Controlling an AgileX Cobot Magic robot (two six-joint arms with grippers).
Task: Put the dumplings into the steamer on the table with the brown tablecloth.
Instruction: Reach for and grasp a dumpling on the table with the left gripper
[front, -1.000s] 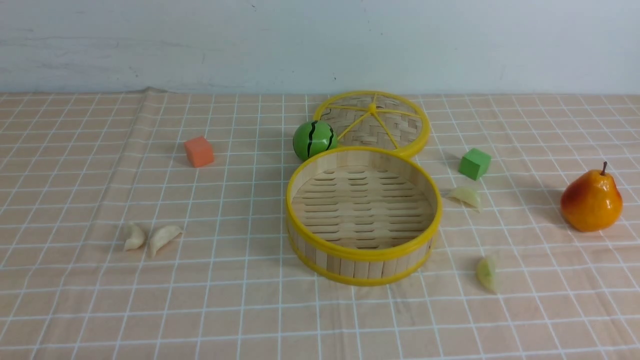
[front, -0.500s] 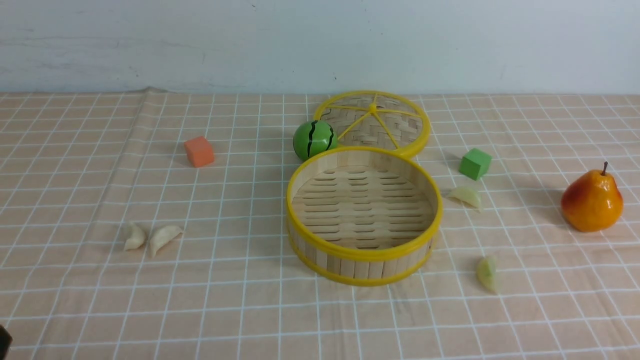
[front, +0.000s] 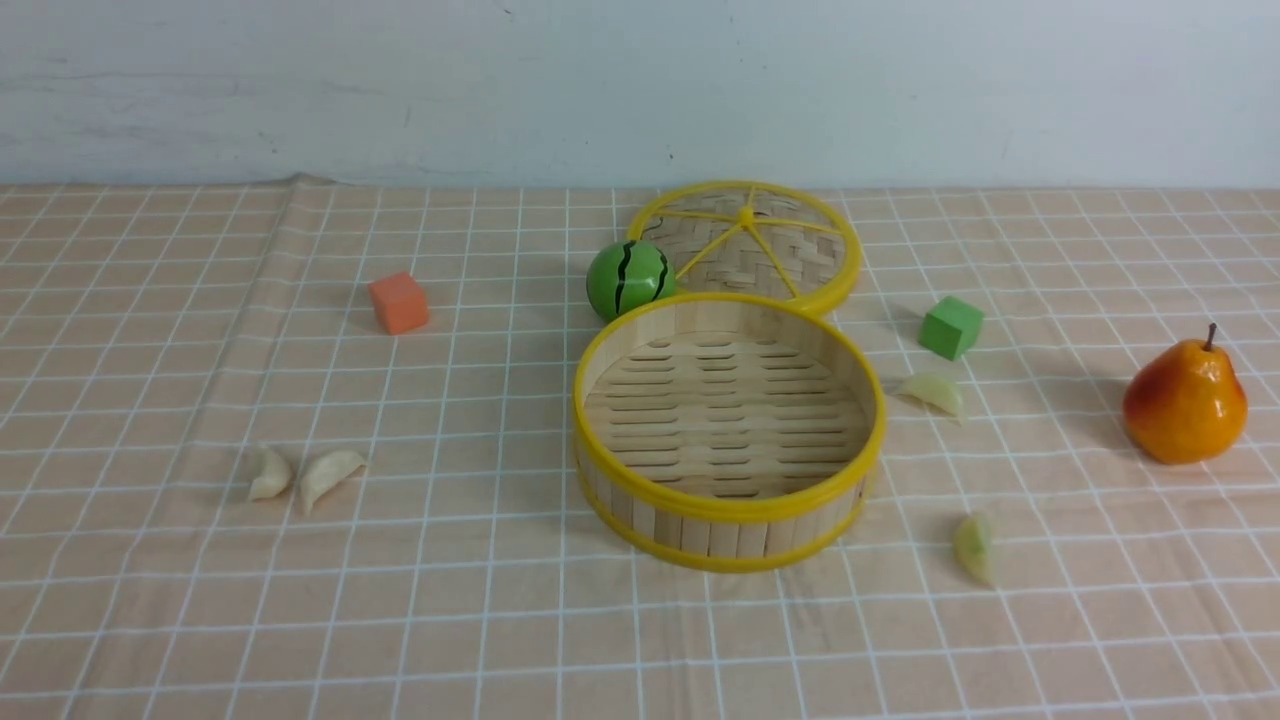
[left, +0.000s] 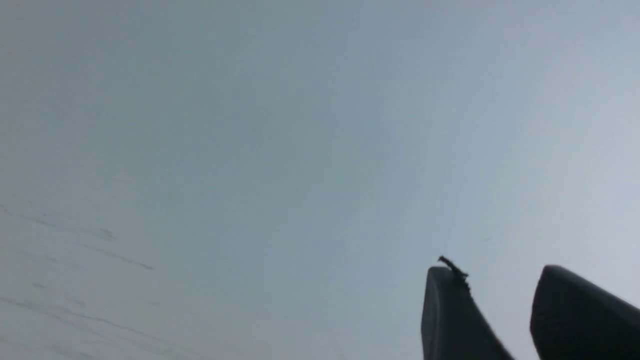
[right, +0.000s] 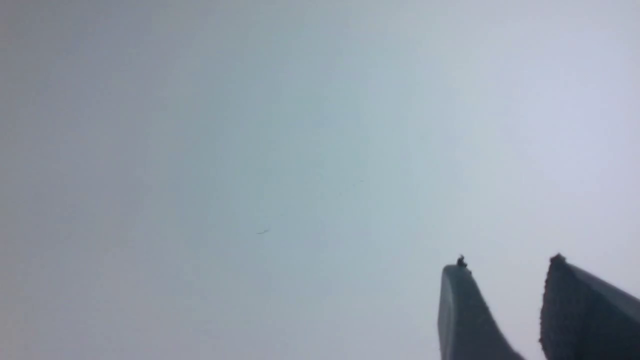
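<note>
The left gripper (left: 495, 267) and right gripper (right: 507, 260) both stand spread, wall (left: 280, 150) showing between their fingertips. The steamer (front: 727, 538) sits on the cloth (front: 420, 610) between the two grippers' sides, its raised rim surrounding a slatted floor. A broad strip of cloth runs along its near side, toward the grippers. Another wide stretch separates it from two white dumplings, (front: 270, 473) (front: 330, 477) just beside each other on the left gripper's side. On the right gripper's side, two green dumplings lie apart: one (front: 933, 394) near the rim, the other (front: 973, 548) closer in toward the grippers.

Beyond the steamer, away from the grippers, the ball (front: 630, 281) and lid (front: 800, 240) crowd its far edge. The orange cube (front: 399, 303) lies farther out on the left gripper's side; the green cube (front: 951, 328) and pear (front: 1184, 402) are on the right's, with cloth between them. The cloth's far edge meets the wall.

Count: four dumplings, two cubes, one each of steamer, lid, ball and pear.
</note>
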